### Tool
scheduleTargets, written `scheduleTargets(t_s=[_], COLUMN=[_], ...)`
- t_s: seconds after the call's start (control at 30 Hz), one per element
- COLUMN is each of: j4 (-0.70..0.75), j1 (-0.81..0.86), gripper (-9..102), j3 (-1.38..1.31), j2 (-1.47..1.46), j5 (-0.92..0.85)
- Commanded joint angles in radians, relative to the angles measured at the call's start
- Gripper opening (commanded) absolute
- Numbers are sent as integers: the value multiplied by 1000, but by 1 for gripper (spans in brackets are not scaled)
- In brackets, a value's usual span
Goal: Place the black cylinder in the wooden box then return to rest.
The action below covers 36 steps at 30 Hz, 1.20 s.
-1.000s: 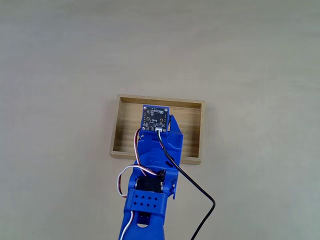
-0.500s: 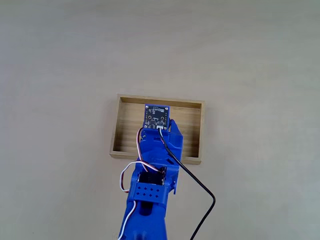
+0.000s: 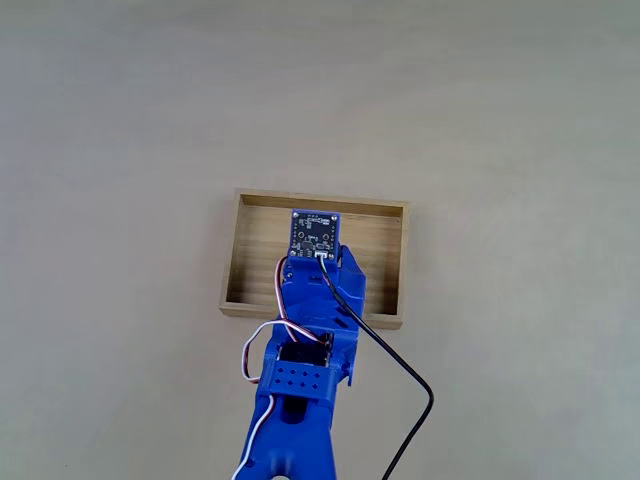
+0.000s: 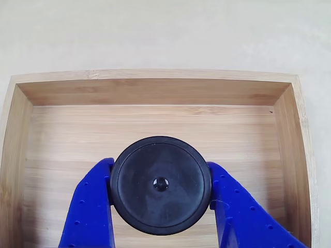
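One table (image 3: 120, 120) lies beneath everything, bare and pale. One wooden box (image 3: 384, 262) sits directly under the gripper, its far wall ahead of the fingertips and its side walls well apart from them. One blue arm (image 3: 305, 340) reaches over the near wall; compared with a second ago its wrist has crept slightly farther in above the floor, which suggests the carry is finished and release comes next. One gripper (image 4: 160, 199) is closed on the black cylinder (image 4: 160, 185), a blue finger touching each flank. One cylinder, upright, hangs between the fingers above the planks; whether it touches them cannot be told.
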Motion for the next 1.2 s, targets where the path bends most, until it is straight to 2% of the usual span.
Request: scheduleTargets(t_s=[0.0, 0.6, 0.83, 1.17], j4=[-38, -38, -38, -38], j1=[17, 17, 21, 25], gripper=[16, 17, 29, 33], j3=[-67, -81, -78, -74], j2=[-11, 15, 8, -49], j5=[8, 9, 17, 18])
